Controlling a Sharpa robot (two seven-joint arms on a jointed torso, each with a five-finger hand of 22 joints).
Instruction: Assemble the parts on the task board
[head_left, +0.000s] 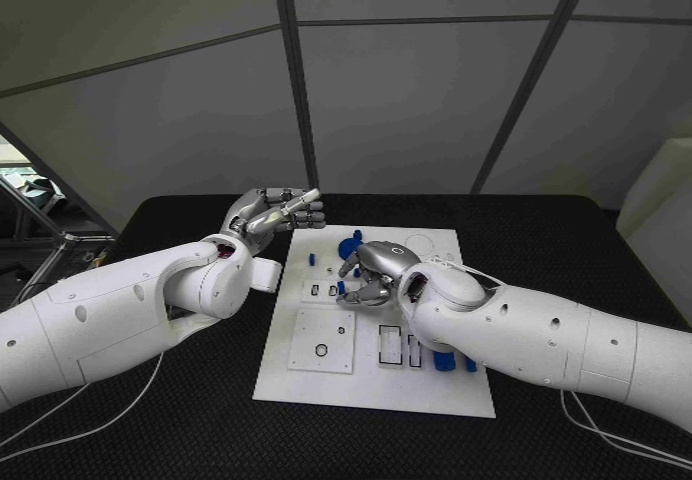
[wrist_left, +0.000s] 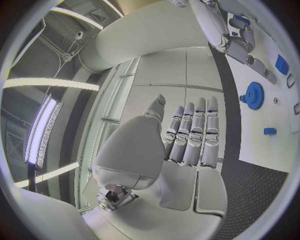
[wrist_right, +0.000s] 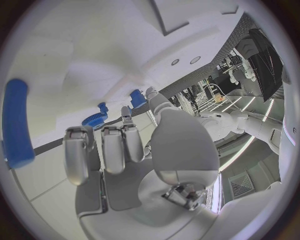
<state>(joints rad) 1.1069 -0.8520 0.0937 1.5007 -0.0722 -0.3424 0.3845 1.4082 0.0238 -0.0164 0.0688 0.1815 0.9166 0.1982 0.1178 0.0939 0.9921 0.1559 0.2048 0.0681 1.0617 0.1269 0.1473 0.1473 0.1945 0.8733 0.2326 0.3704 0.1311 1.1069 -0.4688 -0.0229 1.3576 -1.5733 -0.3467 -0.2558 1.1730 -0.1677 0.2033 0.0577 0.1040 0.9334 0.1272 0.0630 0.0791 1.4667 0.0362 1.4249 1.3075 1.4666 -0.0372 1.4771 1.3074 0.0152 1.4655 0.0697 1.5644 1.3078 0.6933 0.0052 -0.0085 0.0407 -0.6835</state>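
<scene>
Nearest the robot, the white task board (head_left: 378, 385) lies lengthwise on the black table (head_left: 173, 420), its near portion bare apart from a square inset panel (head_left: 323, 340) carrying a small ring mark. Just beyond that, at the board's right side, dark-outlined rectangular slots (head_left: 391, 343) sit beside two or three blue parts (head_left: 444, 360) lying against the underside of the right forearm. Further in, the right hand (head_left: 378, 272) hangs over the middle of the board with its fingers curled downward toward the surface. Whether anything is pinched between them cannot be told. In the right wrist view the fingers (wrist_right: 112, 147) extend side by side over the white board, with no part seen in them, and a blue gear (wrist_right: 95, 119) and a small blue piece (wrist_right: 137, 98) lie beyond the fingertips; a long blue part (wrist_right: 16, 122) appears at the edge of that view. Beyond the right hand, the blue gear (head_left: 351, 247) stands on the far half of the board. Farthest, the left hand (head_left: 274, 212) is raised off the board's far left corner, palm facing sideways, fingers straight and together, holding nothing. The left wrist view confirms the fingers (wrist_left: 194, 132) extended and released, the blue gear (wrist_left: 254, 95) well apart on the board.
</scene>
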